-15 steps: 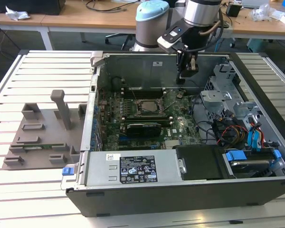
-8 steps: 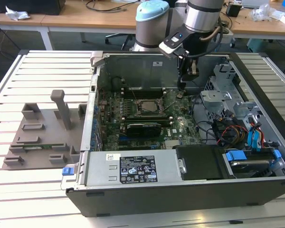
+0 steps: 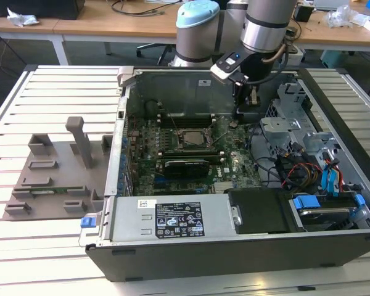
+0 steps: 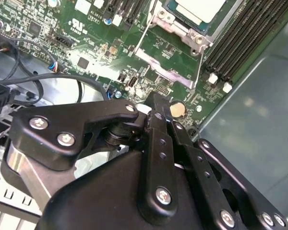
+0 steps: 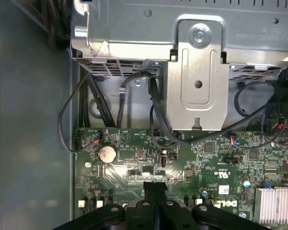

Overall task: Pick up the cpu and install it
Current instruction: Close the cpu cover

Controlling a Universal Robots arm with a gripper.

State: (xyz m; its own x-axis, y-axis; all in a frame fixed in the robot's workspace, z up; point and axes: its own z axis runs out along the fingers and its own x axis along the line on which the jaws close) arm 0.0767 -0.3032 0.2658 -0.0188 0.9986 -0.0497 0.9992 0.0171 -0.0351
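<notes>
robot gripper (image 3: pixel 239 111), clenched on nothing, hangs low over the green motherboard (image 3: pixel 235 161). the cpu (image 3: pixel 193 139) sits in its socket (image 3: pixel 179 142), apart from it, toward the exterior view's left.

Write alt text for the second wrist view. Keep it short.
The black claw, jaws closed with nothing seen between them, hangs over a green motherboard next to a coin cell battery. Beyond it, the cpu lies in its socket, with a metal load plate beside the socket.
</notes>
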